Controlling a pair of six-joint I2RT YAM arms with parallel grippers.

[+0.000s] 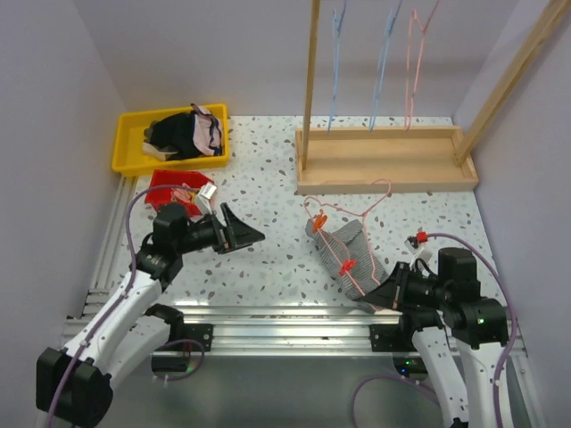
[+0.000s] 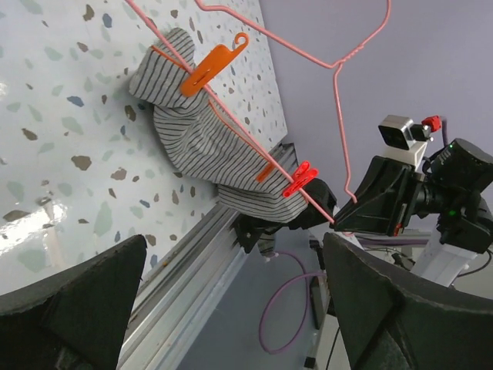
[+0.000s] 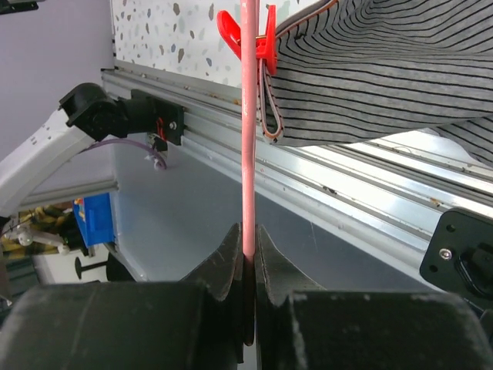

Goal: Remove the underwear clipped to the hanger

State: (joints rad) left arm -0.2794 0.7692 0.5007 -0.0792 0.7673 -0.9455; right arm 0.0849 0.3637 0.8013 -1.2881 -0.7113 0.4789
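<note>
The grey striped briefs [image 1: 343, 252] are clipped to a pink wire hanger [image 1: 375, 201] by an orange clip [image 1: 318, 220] and a red clip [image 1: 346, 265], near the table's front edge. My right gripper [image 1: 385, 294] is shut on the hanger's wire at its near end; the right wrist view shows the wire [image 3: 249, 116] pinched in my gripper [image 3: 248, 247] below the red clip [image 3: 231, 35]. My left gripper [image 1: 245, 234] is open and empty, left of the briefs [image 2: 196, 142]. The pale pink briefs [image 1: 210, 132] lie in the yellow bin.
A yellow bin [image 1: 125, 147] with a black clothing heap stands at the back left, a red bin [image 1: 174, 189] in front of it. A wooden rack [image 1: 384, 160] with hanging blue and pink hangers stands at the back right. Aluminium rails [image 1: 285, 312] run along the front edge.
</note>
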